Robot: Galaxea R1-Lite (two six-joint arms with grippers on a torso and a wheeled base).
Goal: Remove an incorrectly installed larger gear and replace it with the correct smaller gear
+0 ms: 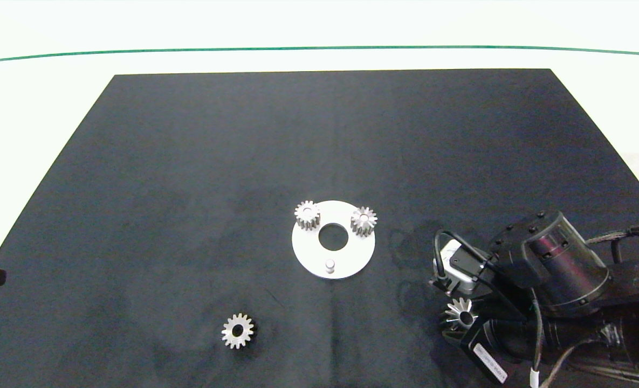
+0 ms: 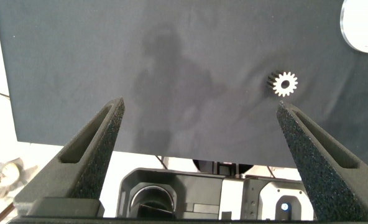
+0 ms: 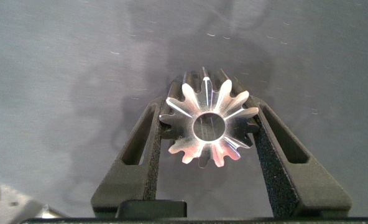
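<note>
Black matting surrounds the white disc; right of it, the right gripper pinches the larger gear's slick, rigid teeth on opposite sides.

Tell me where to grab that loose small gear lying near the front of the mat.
Grip the smaller gear across its toothed rim, coming straight down from above. It lies flat on the mat, centre hole up, clear of the plate. The open left end effector looks nearest.
</note>
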